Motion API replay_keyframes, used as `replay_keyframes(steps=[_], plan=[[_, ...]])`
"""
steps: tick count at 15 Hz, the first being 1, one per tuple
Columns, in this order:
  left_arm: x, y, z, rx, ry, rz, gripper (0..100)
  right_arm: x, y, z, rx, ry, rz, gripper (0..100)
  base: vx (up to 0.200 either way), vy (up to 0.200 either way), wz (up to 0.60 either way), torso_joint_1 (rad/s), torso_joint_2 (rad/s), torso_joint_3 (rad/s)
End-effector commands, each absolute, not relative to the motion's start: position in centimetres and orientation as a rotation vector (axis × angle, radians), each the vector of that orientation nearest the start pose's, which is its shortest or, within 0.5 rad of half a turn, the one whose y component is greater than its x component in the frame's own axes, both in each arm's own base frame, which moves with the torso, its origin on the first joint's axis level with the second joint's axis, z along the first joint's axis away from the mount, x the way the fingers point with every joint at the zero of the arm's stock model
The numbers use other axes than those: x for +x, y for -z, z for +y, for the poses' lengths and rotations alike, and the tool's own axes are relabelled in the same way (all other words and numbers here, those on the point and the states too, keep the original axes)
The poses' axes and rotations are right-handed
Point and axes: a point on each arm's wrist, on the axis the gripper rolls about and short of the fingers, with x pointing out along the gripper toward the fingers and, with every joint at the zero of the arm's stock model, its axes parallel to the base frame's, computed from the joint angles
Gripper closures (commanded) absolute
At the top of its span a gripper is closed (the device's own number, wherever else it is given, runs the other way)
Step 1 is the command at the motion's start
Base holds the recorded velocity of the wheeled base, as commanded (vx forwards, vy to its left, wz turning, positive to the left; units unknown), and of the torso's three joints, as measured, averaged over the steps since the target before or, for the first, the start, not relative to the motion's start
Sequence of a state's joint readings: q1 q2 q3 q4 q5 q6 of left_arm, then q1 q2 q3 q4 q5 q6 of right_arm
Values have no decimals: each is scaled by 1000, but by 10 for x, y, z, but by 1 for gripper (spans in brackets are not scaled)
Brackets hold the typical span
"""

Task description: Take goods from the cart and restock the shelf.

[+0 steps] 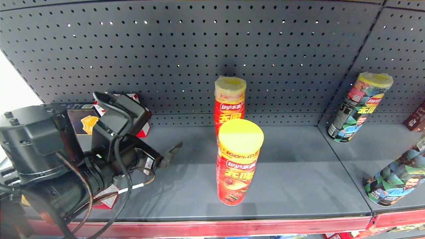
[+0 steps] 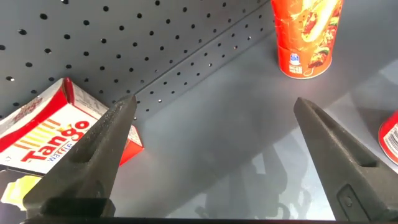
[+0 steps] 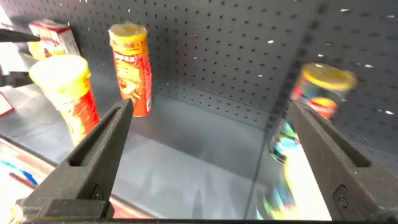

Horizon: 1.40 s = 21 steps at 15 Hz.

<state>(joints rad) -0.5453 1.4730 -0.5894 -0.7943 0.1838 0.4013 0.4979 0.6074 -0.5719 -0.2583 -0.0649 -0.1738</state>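
Observation:
Two red chip cans with yellow lids stand upright on the grey shelf (image 1: 298, 179): one at the back (image 1: 230, 99) and one in front (image 1: 239, 162). My left gripper (image 2: 214, 109) is open and holds nothing. It hovers low over the shelf to the left of the cans, and one finger (image 1: 172, 151) points toward the back can. The left wrist view has the back can (image 2: 305, 37) ahead. My right gripper (image 3: 208, 106) is also open with nothing in it, facing the shelf with both red cans (image 3: 130, 68) (image 3: 65, 99) off to one side.
A red-and-white wafer box (image 1: 134, 99) (image 2: 50, 134) and a dark box (image 1: 83, 121) sit at the shelf's back left. Two dark green cans (image 1: 360, 106) (image 1: 395, 179) and a brown box (image 1: 416, 121) occupy the right section. A pegboard wall (image 1: 186, 49) closes the back.

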Motion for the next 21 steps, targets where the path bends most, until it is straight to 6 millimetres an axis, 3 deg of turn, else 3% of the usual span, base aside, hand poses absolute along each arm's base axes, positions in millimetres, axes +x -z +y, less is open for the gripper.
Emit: replay_keyframes(steps=[1,4,6,9,10,11,12,14,17,19,21], plan=[[209,-202,-122,430,373,11,0,-5,-230,-4,-92,-406,-299,0,0,0,0,0,0,0],[210,-203,-120,428,366,9,0,-30,-184,-18,-67,-411,-232,0,0,0,0,0,0,0],[210,-203,-120,428,366,9,0,-37,-155,-21,-67,-405,-200,0,0,0,0,0,0,0],[211,-206,-121,424,364,-3,0,-33,-116,-20,-79,-408,-141,0,0,0,0,0,0,0],[211,-207,-121,422,363,-4,0,-33,-114,-19,-81,-408,-135,0,0,0,0,0,0,0],[213,-210,-123,419,361,-16,0,-25,-93,-15,-104,-413,-57,0,0,0,0,0,0,0],[214,-211,-123,417,361,-17,0,-22,-84,-14,-110,-407,-29,0,0,0,0,0,0,0],[215,-210,-123,418,360,-19,0,-22,-83,-11,-101,-303,0,0,0,0,0,0,0,0],[220,-211,-127,414,361,-29,0,-12,-85,-3,-70,3,161,0,0,0,0,0,0,0],[221,-210,-128,415,364,-27,0,-13,-86,-2,-56,112,153,0,0,0,0,0,0,0],[220,-211,-128,413,363,-31,0,-24,-83,-1,-11,124,11,0,0,0,0,0,0,0]])
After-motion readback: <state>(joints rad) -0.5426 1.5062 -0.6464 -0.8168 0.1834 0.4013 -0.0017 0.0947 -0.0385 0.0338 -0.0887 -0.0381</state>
